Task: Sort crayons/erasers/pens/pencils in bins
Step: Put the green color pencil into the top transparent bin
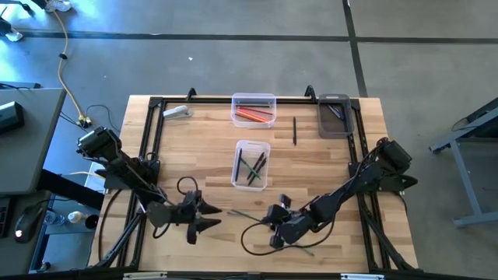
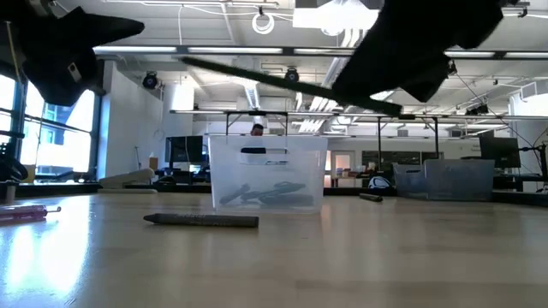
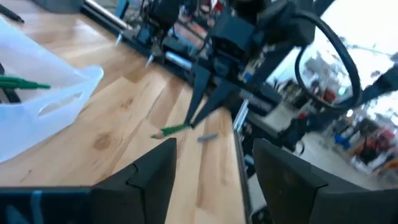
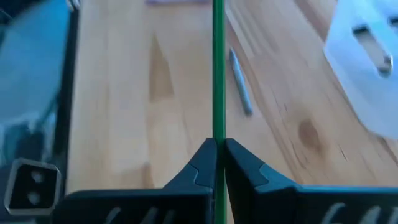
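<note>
Your right tool (image 4: 216, 155) is pinching a green pencil (image 4: 217, 68) right between the fingertips, lifted off the worktop (image 1: 194, 148) near its front edge. The grip sits near the middle, so both ends of the pencil stick out unsupported; my read is it can pivot or slide out if you swing fast toward the bins. The middle clear bin (image 1: 251, 165) already holds green and dark sticks and looks like the target. It's narrow, so a pencil coming in crosswise may bridge the rim or tip the tub. A grey pencil (image 4: 240, 90) lies on the worktop just beside your path, and dragging low could knock it. The left tool (image 1: 204, 215) hangs spread open and empty, near the right one at the front, so collision risk if both move inward. The far clear bin (image 1: 254, 109) has red sticks, the smoky grey bin (image 1: 335, 117) sits at the far right, and a loose dark pen (image 1: 294, 130) lies between them.
</note>
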